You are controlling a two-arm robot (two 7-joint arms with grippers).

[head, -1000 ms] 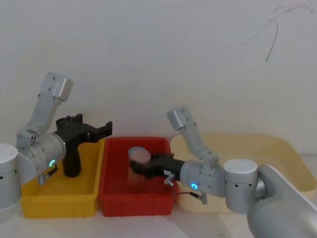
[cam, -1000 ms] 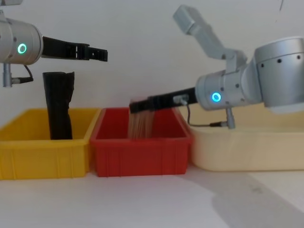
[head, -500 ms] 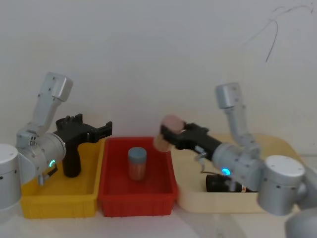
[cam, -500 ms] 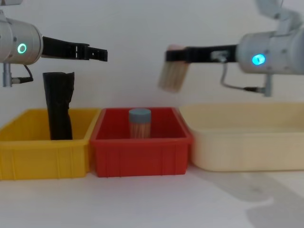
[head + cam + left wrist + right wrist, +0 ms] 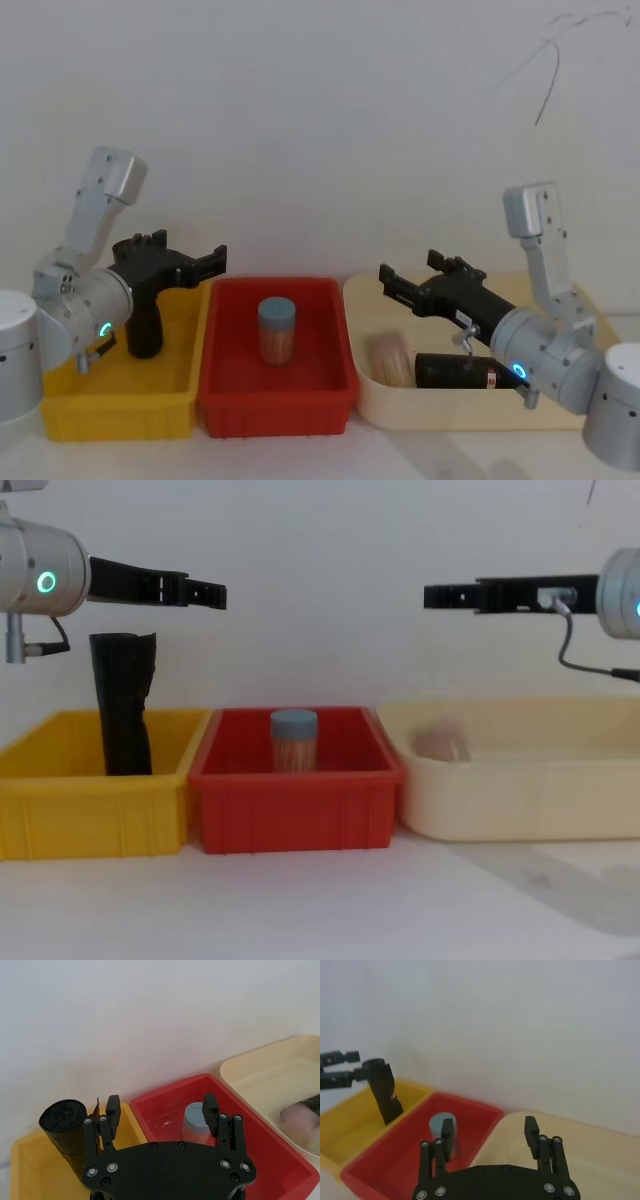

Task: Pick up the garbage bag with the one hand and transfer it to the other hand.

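The garbage bag lies inside the cream tray, and the right arm covers its far end. In the chest view the tray wall hides it fully. Just beside it, a pale object is blurred; it is the jar the right arm has just let go. The yellow bin hides the foot of the ragged black roll.

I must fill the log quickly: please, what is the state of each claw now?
Left claw: open, holding nothing, above the yellow bin.
Right claw: open, holding nothing, above the cream tub.
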